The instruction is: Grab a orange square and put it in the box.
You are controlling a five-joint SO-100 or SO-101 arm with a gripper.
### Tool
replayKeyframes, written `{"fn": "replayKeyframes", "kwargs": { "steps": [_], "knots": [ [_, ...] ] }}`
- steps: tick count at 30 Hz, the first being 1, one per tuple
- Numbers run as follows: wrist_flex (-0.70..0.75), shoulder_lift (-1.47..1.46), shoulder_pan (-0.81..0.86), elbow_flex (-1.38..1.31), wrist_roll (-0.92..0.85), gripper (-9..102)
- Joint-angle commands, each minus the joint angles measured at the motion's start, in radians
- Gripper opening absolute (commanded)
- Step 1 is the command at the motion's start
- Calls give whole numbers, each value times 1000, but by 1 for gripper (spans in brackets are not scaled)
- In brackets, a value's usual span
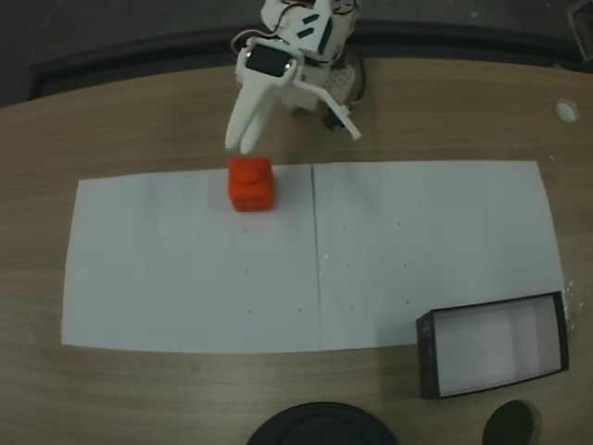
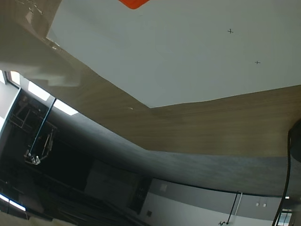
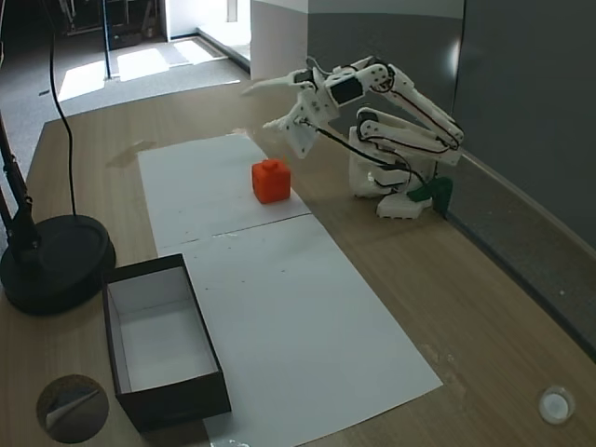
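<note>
— So where does it stand? Has the arm got the orange square [image 1: 250, 184] yet?

— Not from where I'm looking. The cube sits on the white paper [image 1: 306, 260] on the bench [image 1: 111, 130], stud up, near the paper's far edge in a fixed view. In the other fixed view [image 3: 271, 181] it sits free on the sheet, with nothing gripping it.

— And the gripper?

— The gripper [image 1: 243, 141] hangs just behind and above the cube, its fingers spread apart. One long finger points down toward the cube's back edge, and the other does too, beside it. In the side-on fixed view the gripper [image 3: 261, 104] is clearly above the cube, not touching it.

— Anything in the box?

— The box [image 1: 492, 346] is empty, white floor showing, black walls all round. It sits at the opposite corner of the paper, well apart from the cube. From the side, the box [image 3: 158, 335] is near the round black lamp base [image 3: 51, 261].

— So nothing is done yet.

— I'd say it's right at the start. The grab, the lift, the carry across the sheet and the drop are all left. The wrist view catches only a sliver of the orange square [image 2: 134, 3] at its top edge, so I reckon the fingers aren't yet lined up around it.
</note>
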Motion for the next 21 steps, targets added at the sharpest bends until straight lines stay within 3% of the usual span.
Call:
{"fn": "replayKeyframes", "kwargs": {
  "steps": [1, 6, 11, 21],
  "knots": [
    [60, 6, 2, -124, 72, 43],
    [89, -67, -34, -150, 92, 43],
    [120, -348, -60, -314, 97, 42],
    [497, -1127, -57, -904, 140, 40]
  ]
}}
